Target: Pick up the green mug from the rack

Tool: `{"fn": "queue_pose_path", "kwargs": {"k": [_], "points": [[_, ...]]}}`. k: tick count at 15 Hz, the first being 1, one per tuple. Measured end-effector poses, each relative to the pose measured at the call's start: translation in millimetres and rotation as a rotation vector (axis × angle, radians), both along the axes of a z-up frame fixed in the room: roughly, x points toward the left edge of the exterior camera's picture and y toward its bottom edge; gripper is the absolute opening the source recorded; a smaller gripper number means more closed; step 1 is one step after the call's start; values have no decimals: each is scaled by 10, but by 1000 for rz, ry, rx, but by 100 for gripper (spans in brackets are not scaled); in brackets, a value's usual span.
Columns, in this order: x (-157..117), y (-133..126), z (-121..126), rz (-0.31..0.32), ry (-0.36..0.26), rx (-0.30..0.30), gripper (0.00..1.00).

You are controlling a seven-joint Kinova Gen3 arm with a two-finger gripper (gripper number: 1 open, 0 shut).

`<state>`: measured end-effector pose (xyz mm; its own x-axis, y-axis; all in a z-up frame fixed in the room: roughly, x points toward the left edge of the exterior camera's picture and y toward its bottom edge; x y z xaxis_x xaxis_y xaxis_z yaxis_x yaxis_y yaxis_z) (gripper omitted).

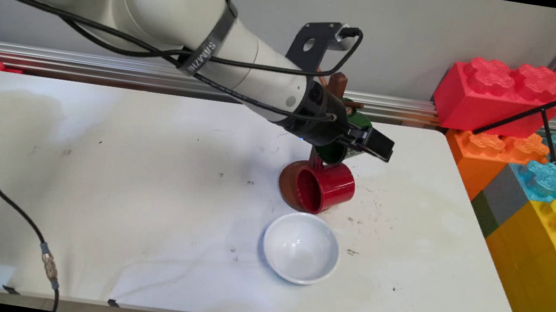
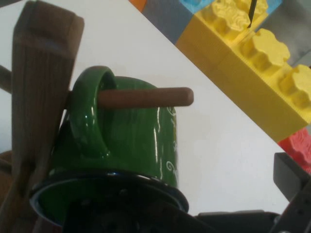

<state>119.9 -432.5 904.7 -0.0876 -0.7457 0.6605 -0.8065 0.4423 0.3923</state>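
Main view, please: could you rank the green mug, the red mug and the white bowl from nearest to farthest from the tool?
1. Green mug: right at the tool, hanging by its handle on a peg of the wooden mug stand.
2. Red mug: just below the tool, lower on the stand.
3. White bowl: farthest, on the table toward its near edge.

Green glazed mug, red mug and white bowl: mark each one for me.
Green glazed mug (image 2: pixel 126 141), hand view: on its side wall, below the wooden peg.
Red mug (image 1: pixel 333 187), main view: on its outer wall.
White bowl (image 1: pixel 266 243), main view: on its left rim.
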Motion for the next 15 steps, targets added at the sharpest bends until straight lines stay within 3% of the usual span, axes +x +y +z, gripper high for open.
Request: {"fn": "queue_pose_path", "kwargs": {"k": [7, 8, 15], "points": [[5, 12, -69, 22, 30, 9, 100], [9, 14, -72, 26, 34, 10, 0], [43, 21, -101, 43, 44, 18, 0]]}}
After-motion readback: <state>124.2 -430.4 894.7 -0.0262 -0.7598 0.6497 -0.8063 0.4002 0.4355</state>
